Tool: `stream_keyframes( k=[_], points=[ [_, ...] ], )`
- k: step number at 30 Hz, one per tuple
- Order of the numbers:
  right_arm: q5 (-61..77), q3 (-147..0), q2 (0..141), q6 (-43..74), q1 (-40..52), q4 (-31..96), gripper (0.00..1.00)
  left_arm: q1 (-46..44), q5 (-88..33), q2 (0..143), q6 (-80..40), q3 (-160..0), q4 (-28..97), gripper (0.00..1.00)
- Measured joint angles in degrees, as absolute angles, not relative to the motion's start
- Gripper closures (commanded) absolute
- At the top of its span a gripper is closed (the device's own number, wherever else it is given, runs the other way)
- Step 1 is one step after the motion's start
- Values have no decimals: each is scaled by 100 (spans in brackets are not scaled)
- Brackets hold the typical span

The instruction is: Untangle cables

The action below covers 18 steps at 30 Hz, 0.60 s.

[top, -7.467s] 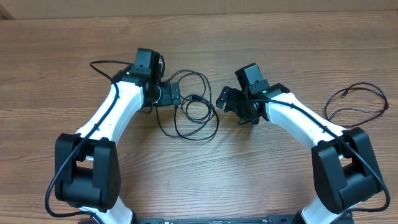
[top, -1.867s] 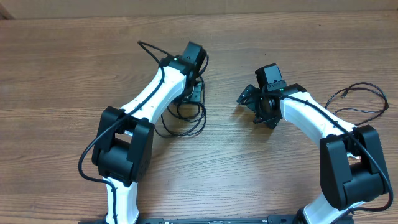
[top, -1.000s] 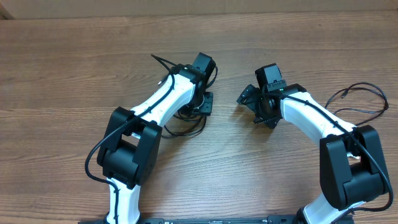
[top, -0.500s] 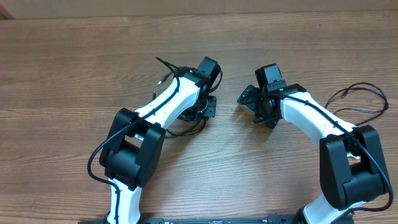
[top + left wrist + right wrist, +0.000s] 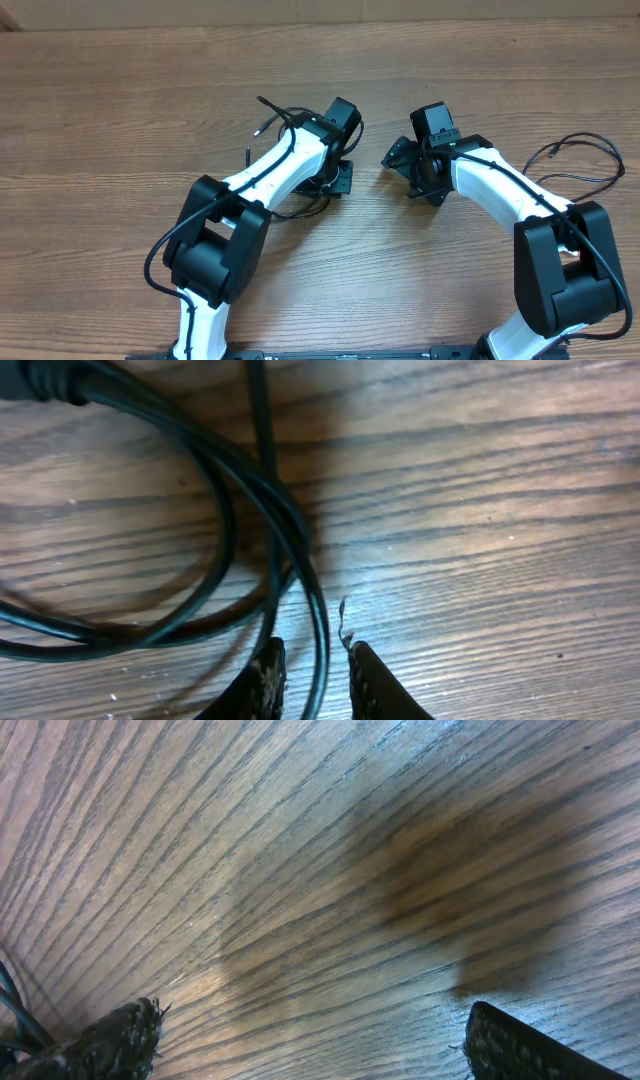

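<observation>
Now that the left jaws have narrowed onto one strand of the cables [image 5: 300, 545], a pulling grip looks ready. Right jaws: spread wide, empty, above bare desk [image 5: 350, 870]. Cables [image 5: 295, 213]: dragged rightward, bunched under left arm [image 5: 270, 170], not yet untangled. Loose cable [image 5: 590, 136]: far right, apart.
</observation>
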State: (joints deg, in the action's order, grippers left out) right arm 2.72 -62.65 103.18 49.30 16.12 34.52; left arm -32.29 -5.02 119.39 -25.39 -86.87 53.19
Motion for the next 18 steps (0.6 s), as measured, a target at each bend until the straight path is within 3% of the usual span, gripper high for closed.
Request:
stream_keyframes(
  k=[18],
  points=[
    [274,-6265,10318,4930,1612,3454,5,-3256,-405,11939,-2663,-8562,5179,78]
  ],
)
